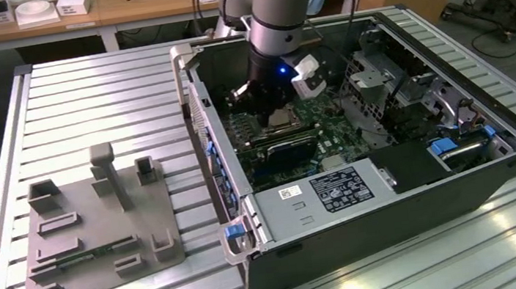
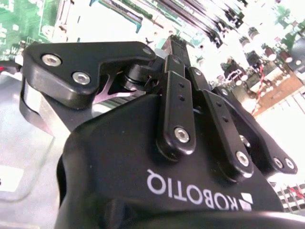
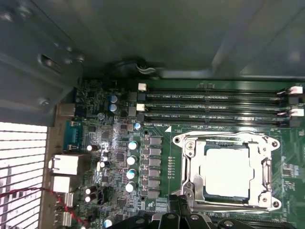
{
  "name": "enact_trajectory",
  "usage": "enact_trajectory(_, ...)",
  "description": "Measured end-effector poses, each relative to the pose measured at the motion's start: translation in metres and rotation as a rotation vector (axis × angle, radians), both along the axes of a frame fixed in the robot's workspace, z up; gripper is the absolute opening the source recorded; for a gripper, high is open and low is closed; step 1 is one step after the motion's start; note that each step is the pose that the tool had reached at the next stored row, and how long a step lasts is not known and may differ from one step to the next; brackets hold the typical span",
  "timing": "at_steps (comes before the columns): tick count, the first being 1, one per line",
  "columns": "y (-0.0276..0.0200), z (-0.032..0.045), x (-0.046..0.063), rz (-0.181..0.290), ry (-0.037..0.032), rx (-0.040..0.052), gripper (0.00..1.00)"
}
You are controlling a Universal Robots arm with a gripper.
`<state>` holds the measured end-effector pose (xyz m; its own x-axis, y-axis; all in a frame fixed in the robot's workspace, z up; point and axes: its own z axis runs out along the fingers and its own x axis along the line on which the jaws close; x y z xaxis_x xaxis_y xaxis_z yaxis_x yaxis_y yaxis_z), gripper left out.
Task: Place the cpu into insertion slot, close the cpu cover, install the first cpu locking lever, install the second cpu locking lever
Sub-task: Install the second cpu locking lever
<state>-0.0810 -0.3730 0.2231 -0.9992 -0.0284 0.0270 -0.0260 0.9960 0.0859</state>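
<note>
Already seated: cpu [image 3: 227,171] lies flat in insertion slot [image 3: 188,177], cpu cover [image 3: 228,139] framing it, so placement looks done. Gripper [image 3: 177,206] hangs just beside socket edge, arm reaching steeply down into computer case [image 1: 499,181]. Jaw state: fully closed; nothing visibly held.

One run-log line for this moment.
cpu seated in insertion slot | cpu cover down around it | pincer at socket edge, holding nothing visible

The hand [image 1: 268,102] hangs inside the open computer case [image 1: 386,225], just above the cpu [image 1: 283,117].
</note>
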Motion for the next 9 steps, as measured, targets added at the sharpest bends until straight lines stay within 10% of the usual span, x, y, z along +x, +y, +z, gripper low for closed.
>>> enact_trajectory(9, 0.0001, 0.0055, -0.0006, 0.000, -0.0005, 0.0000, 0.10)
